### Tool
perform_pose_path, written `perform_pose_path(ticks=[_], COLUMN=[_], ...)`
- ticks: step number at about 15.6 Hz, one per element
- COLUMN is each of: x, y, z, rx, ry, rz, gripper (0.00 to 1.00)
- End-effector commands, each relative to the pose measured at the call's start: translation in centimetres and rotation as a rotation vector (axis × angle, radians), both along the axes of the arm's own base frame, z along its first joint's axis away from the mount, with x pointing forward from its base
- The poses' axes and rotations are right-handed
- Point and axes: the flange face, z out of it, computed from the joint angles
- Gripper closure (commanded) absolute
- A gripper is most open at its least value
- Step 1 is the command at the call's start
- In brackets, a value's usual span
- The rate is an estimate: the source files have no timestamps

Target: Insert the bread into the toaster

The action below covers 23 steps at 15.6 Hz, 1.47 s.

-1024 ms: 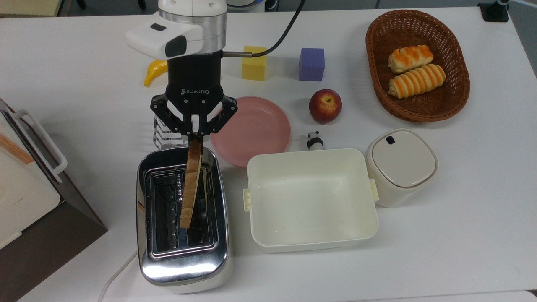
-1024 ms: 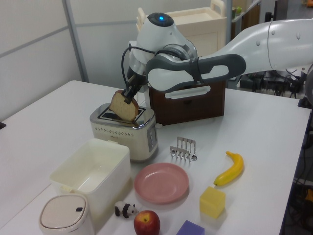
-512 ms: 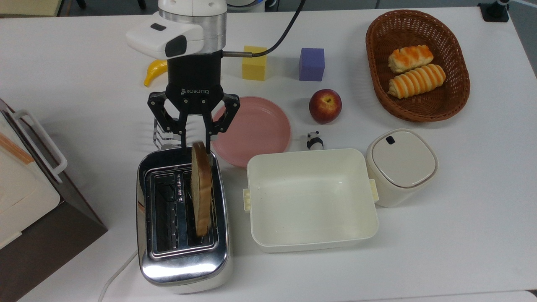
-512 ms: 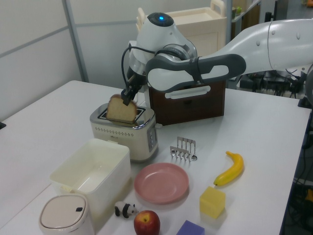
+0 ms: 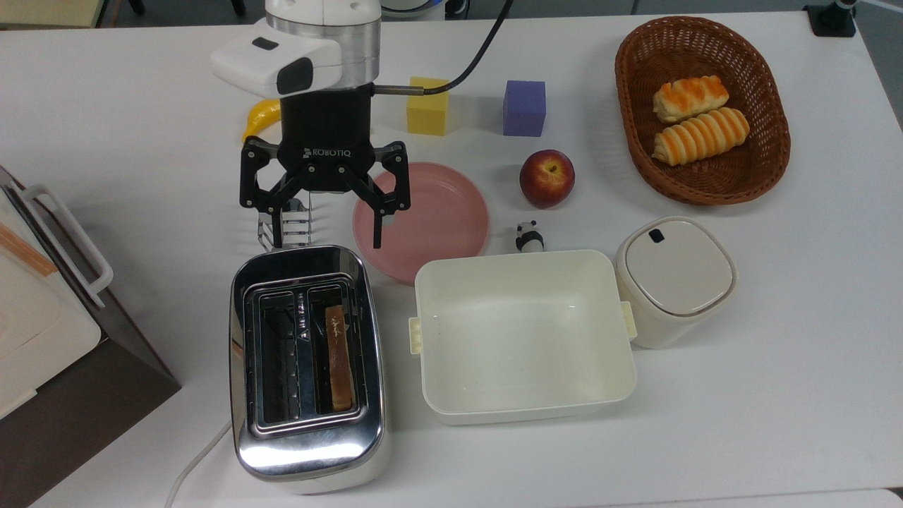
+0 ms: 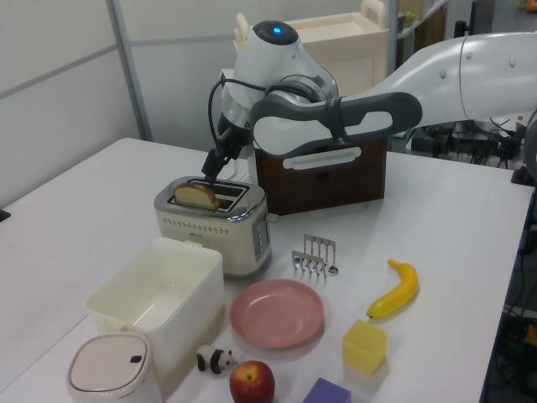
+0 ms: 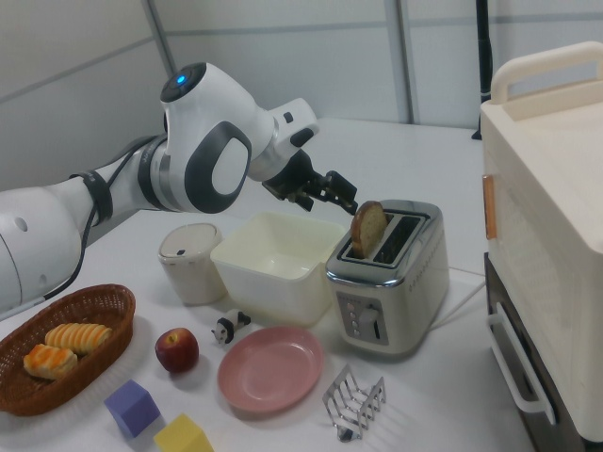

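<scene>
Tan bread (image 5: 338,356): it stands on its edge inside one slot of the toaster (image 5: 308,367), the slot at the top view's right. The other slot is empty. In the right view a rounded part of the bread (image 7: 368,228) rises above the toaster top.

Long axis: in the top view the slice runs along the slot, from the far end of the toaster toward the near end. Its flat faces look to the sides, parallel to the slot walls. Its thin crust edge points up.

Gripper (image 5: 326,226): the fingers are spread wide and hold nothing. It hangs above the toaster.

Step in hand: I judge that the bread is released and the arm now has to go away. To do this well, the gripper should rise straight and clear before any sideways move, so that no finger catches the crust that sticks out. If the slice must sit lower, a soft push on its top edge may help, I think.

Neighbours: a cream tub (image 5: 525,335) stands just beside the toaster at the top view's right. A lidded white container (image 5: 675,279) is next to the tub.
</scene>
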Motion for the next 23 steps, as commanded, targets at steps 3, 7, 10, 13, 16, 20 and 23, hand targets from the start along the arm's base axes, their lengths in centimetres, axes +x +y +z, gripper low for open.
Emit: perform_pose_path(ticks=[3,7,10,13,16,20,23], x=[-3.4,-7.0,-8.8,-10.8,-11.5,-12.1,-12.2], y=[-1.6,-2.1,-3.0,-4.1,-4.7,-7.8,-8.5], z=[4.1,6.4,5.7,7.9,8.1,9.1,9.1], rx=[-0.026,-0.045,-0.057,-0.052,-0.048,0.045,0.068], ry=[0.123,0.27,0.42,0.465,0.503,0.497,0.499], rz=[-0.09,-0.14,-0.18,-0.212,-0.176,-0.21,-0.197], gripper=[0.0,0.0,0.0,0.0,0.0,0.0,0.0])
